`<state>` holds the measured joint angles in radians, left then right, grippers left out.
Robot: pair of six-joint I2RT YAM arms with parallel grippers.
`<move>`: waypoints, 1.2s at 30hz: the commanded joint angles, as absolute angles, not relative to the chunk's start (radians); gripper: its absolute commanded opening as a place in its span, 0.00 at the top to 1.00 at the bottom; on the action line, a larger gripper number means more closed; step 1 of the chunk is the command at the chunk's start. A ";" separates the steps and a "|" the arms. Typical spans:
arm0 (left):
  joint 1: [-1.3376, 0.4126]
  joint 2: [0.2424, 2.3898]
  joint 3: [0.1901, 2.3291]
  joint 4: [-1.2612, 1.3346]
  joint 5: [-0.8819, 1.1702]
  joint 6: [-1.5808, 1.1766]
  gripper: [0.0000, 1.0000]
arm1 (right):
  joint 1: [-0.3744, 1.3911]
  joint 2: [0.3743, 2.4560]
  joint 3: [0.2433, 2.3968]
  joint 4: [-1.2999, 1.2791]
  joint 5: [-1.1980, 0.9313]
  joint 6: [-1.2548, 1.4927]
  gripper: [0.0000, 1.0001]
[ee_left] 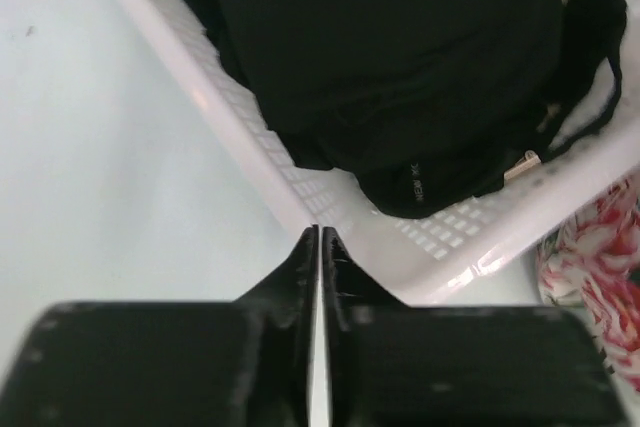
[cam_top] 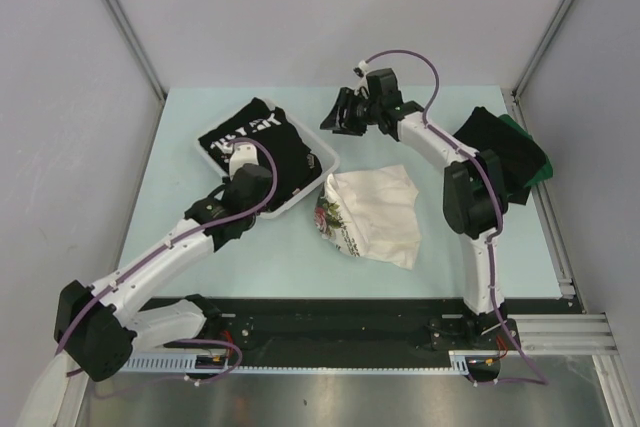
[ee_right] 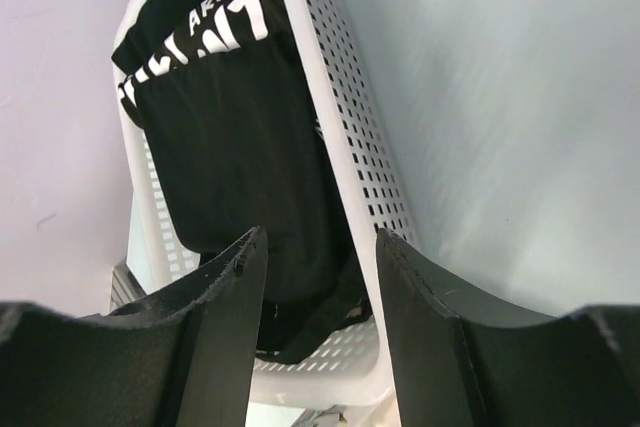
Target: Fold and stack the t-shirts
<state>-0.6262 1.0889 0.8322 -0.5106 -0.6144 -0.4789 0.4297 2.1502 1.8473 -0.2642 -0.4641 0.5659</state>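
**Hidden or cut-off items**
- The left gripper has its fingers drawn nearly together, with only a thin slit between them. Nothing can be seen in the slit.
- Just beyond its tips is the white basket. The basket's far end runs out of the left wrist view.
- A heap of black cloth lies in the basket ahead of these tips. How many garments it holds cannot be told.
- The lettered black t-shirt lies in the basket, ahead of the right gripper. Folds break up its white print, so only "ARE" reads clearly.
- The right gripper has its fingers spread, with nothing between them.
- The floral t-shirt lies on the table between the two arms. The left wrist view shows only a red-and-white corner of it, to the right of the fingers.
- A plain black t-shirt lies by the right arm's elbow. It covers all but the edge of the dark green t-shirt.

**Materials and shapes**
- Basket: rigid white plastic with walls perforated in a grid of small holes.
- T-shirts: soft, creased cloth. The floral one is crumpled and irregular in outline.
- Fingers: matte black and wedge-shaped.
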 commanded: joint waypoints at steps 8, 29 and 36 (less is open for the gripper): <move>-0.635 1.123 0.851 -0.388 -0.292 -0.450 1.00 | 0.377 2.026 1.825 -0.264 -0.463 0.535 0.48; -0.673 1.345 0.922 -0.360 -0.133 -0.403 1.00 | 0.342 1.970 1.743 -0.241 -0.489 0.554 0.48; -0.660 1.442 1.004 -0.564 -0.411 -0.480 1.00 | 0.337 1.959 1.727 -0.239 -0.497 0.549 0.48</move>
